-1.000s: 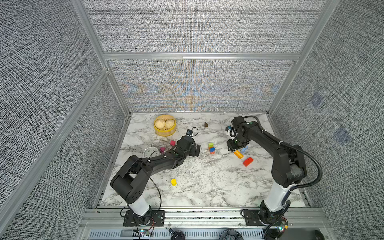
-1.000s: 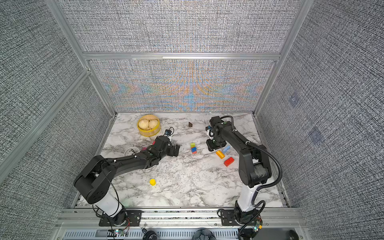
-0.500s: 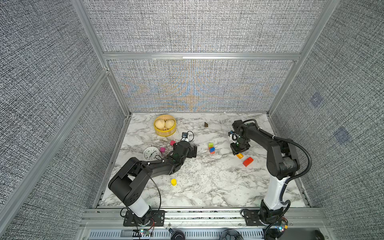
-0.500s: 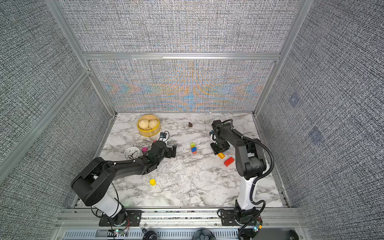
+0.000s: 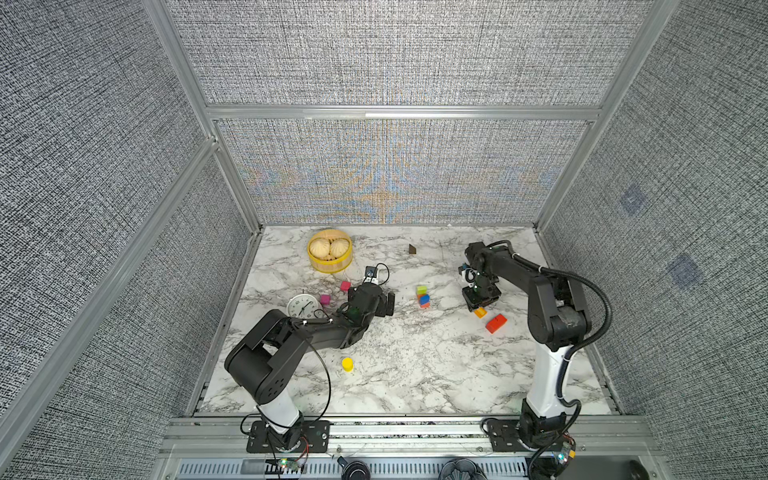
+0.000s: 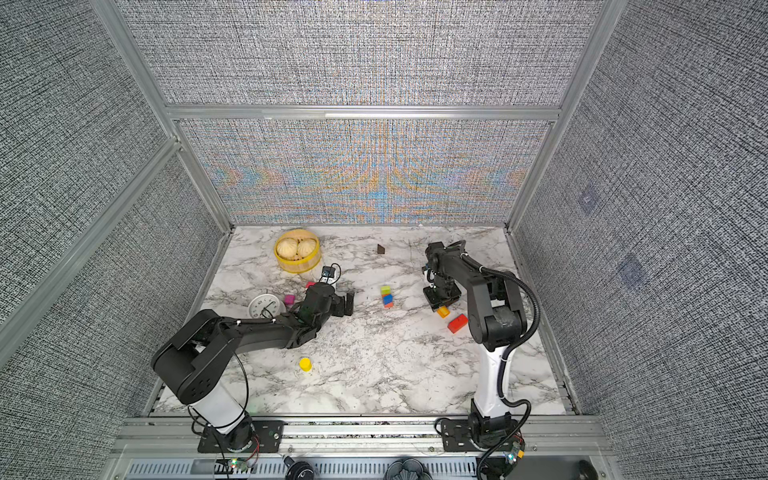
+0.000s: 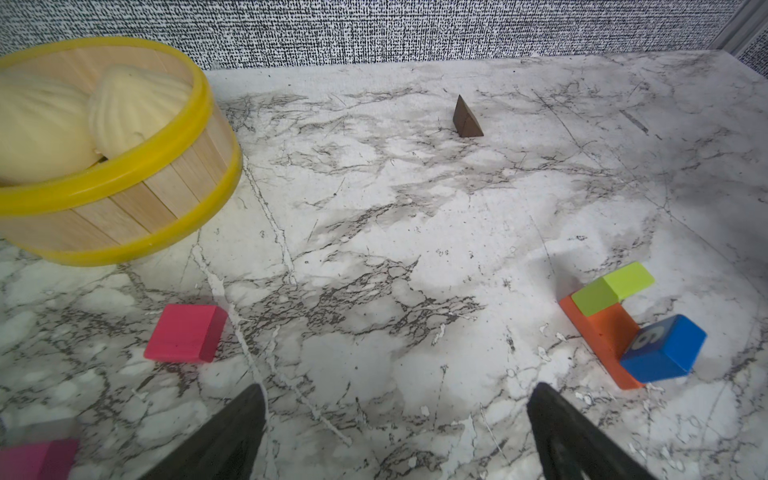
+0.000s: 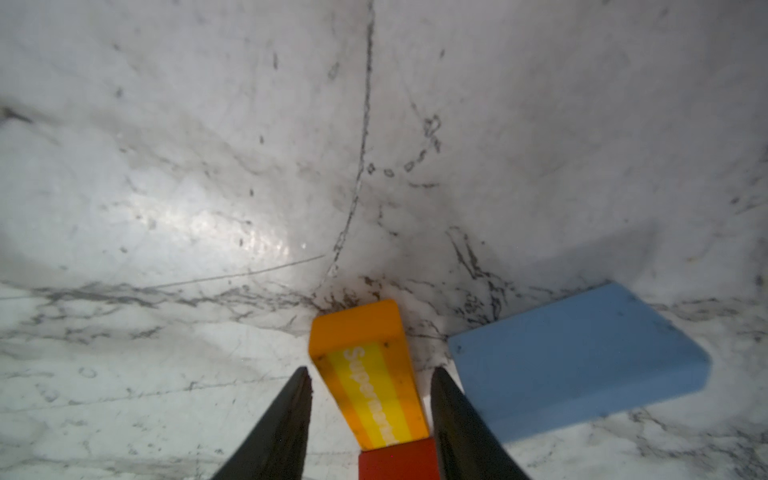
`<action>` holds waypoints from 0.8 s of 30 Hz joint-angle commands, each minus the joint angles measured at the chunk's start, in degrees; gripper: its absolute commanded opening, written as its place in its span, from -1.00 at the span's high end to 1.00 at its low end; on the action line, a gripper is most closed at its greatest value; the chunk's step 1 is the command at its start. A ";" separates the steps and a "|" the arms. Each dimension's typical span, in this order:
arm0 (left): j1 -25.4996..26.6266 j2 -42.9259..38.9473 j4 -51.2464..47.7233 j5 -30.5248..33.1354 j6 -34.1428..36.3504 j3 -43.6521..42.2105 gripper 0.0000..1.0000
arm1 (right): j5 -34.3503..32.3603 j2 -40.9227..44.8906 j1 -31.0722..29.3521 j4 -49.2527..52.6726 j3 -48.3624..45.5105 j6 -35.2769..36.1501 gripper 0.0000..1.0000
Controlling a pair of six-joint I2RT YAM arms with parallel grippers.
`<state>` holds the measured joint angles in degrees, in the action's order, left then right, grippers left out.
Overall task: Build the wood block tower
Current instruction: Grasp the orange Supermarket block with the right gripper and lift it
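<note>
Right gripper (image 8: 370,370) is straddling the orange block (image 8: 357,328), with one finger on each side of it. A thin gap is showing on the side toward the pale blue block (image 8: 577,361), so the jaws are standing partly parted and not yet pinching anything. What matters is how the orange block is lying: its long axis is running straight along the slot between the fingers, pointing away from the wrist, so a squeeze would, I judge, be landing across its narrow width. The pale blue block is sitting just beside one finger and could be getting nudged. A red block (image 8: 399,461) is showing at the orange block's near end. The tower (image 5: 423,296), lime and blue on an orange base, is sitting between the two grippers, to the left of this one in both top views. Left gripper (image 7: 397,386) is hanging spread wide and empty, nearer the tower.
</note>
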<state>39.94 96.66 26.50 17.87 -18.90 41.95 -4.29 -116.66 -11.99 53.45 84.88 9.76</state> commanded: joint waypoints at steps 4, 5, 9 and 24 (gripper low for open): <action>-0.11 0.13 1.10 0.56 0.48 0.32 -0.98 | 0.76 0.12 0.02 1.30 0.65 -1.01 0.21; -0.06 0.02 1.10 0.52 0.47 0.32 -0.98 | 1.02 0.12 -0.01 1.44 0.64 -1.22 0.27; -0.13 -0.09 0.94 0.69 0.61 0.24 -0.97 | 1.65 0.09 -0.23 1.80 0.64 -2.06 0.41; -0.13 -2.75 -0.22 2.69 0.96 -1.06 -0.98 | 3.04 2.63 -4.77 7.18 5.22 -10.73 0.46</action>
<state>39.92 94.45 26.33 19.55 -18.44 41.04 -2.26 -114.52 -15.79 57.17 88.90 2.07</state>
